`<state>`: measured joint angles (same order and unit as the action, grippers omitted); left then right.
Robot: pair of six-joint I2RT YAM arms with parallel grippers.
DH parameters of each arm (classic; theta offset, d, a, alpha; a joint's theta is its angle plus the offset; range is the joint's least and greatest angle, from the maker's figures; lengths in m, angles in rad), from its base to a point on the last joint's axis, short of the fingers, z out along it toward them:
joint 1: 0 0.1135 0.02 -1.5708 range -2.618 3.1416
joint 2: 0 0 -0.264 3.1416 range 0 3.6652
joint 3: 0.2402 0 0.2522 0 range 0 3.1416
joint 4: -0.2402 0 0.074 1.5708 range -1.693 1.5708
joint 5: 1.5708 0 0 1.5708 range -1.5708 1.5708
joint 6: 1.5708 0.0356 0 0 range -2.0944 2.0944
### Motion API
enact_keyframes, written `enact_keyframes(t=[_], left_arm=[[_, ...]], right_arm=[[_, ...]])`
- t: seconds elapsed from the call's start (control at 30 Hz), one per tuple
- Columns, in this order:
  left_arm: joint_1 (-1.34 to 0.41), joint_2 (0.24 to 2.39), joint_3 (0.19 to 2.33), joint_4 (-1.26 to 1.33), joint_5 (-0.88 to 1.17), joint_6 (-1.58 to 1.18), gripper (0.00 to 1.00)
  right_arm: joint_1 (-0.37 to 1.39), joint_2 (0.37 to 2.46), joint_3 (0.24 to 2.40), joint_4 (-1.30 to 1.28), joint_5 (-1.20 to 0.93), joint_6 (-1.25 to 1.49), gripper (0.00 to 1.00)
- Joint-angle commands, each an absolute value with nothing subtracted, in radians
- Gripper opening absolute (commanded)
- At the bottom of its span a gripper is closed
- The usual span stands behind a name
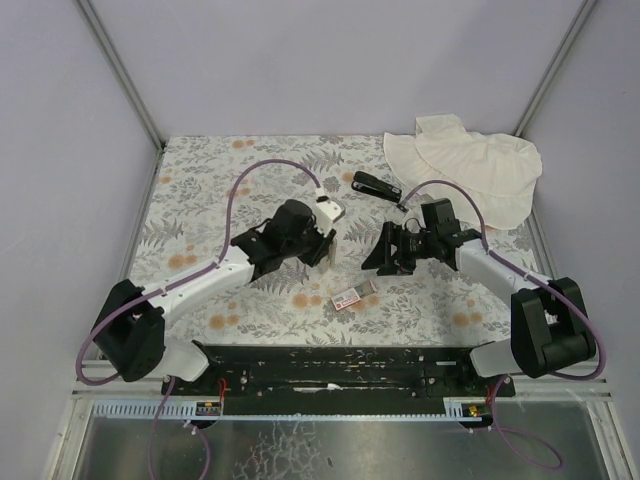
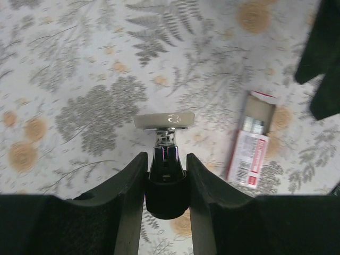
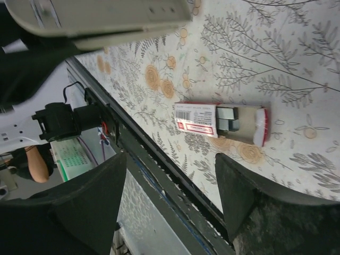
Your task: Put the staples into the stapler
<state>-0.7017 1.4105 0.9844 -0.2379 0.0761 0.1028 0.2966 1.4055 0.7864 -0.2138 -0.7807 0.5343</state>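
One half-open staple box [image 3: 223,121], just ahead of open right claw [image 3: 170,159], left claw [image 2: 166,157] clamping dark object [image 2: 166,197].

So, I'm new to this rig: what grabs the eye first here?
The half-open staple box, silver strips showing, lying mid-table. Next, the left claw shut on a dark, pale-topped object, and a black stapler beside a white cloth at the far right.

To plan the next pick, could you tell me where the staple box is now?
In the top view the staple box lies near the front edge of the table, in front of the gap between the left gripper and right gripper.
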Motion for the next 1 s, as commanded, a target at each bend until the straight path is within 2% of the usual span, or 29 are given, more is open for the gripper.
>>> enact_keyframes(t=[0.0, 0.33, 0.57, 0.97], left_arm=[[-0.766, 1.394, 0.956, -0.118, 0.068, 0.094, 0.00], [-0.812, 1.441, 0.958, -0.118, 0.091, 0.111, 0.00], [-0.835, 1.454, 0.960, -0.115, 0.092, 0.102, 0.00], [-0.845, 1.463, 0.964, -0.112, 0.066, 0.090, 0.00]], right_arm=[[0.346, 1.391, 0.810, -0.100, -0.822, 0.650, 0.72], [0.425, 1.387, 0.864, -0.043, -0.700, 0.636, 0.72], [0.466, 1.427, 0.936, -0.029, -0.612, 0.586, 0.67], [0.536, 1.520, 0.986, -0.061, -0.483, 0.482, 0.49]])
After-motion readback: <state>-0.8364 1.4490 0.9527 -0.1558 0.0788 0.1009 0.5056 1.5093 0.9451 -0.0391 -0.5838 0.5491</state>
